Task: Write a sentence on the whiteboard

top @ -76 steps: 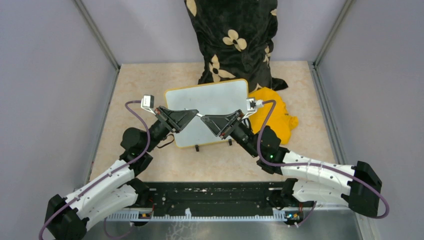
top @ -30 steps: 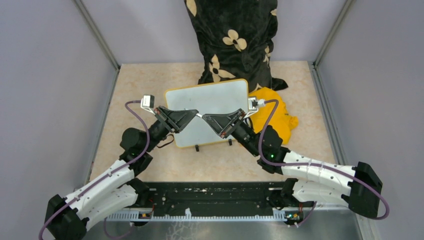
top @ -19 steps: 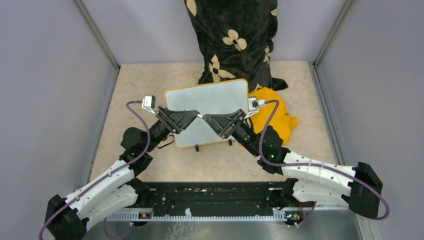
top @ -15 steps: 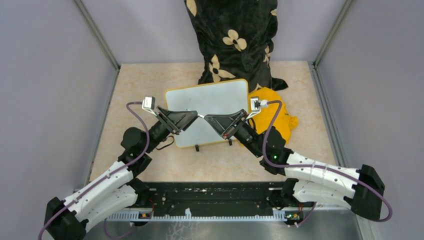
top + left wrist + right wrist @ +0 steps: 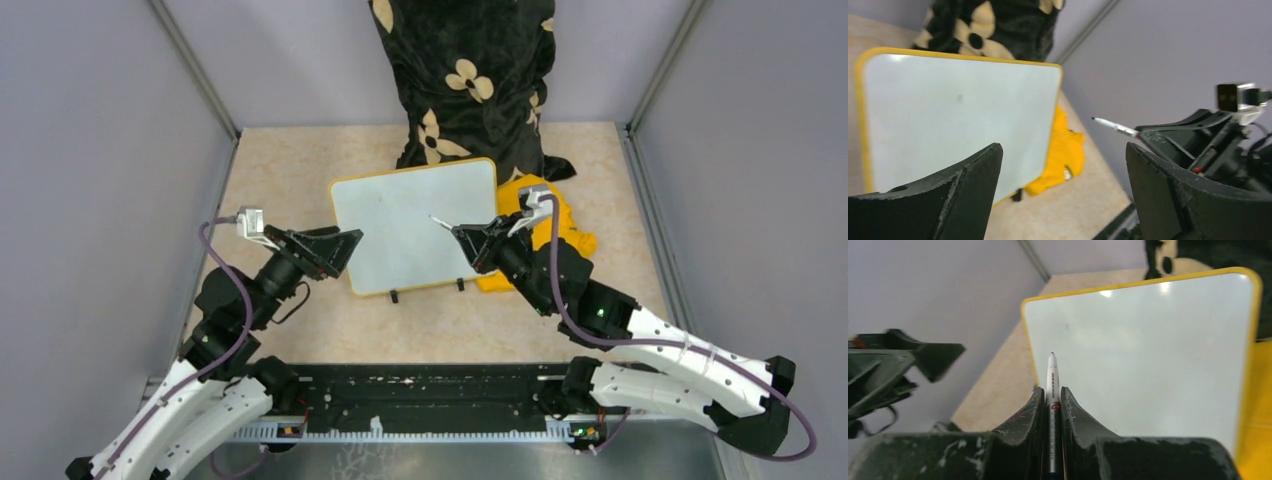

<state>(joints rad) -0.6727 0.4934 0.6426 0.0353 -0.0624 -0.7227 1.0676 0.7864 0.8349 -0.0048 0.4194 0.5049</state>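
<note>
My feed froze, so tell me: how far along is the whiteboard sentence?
Done: the marker sits clamped in the right hand, tip forward. In hand: that tip is poised over the whiteboard; the left hand is open and empty. Left: the board shows no writing, so the whole sentence.

Plain lavender-grey walls (image 5: 100,150) enclose a beige marbled tabletop (image 5: 280,170); metal corner posts (image 5: 194,65) rise at the back.

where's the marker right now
The marker is clamped in the right gripper; in the top view its tip points out over the right half of the whiteboard, just left of the yellow cloth.
</note>
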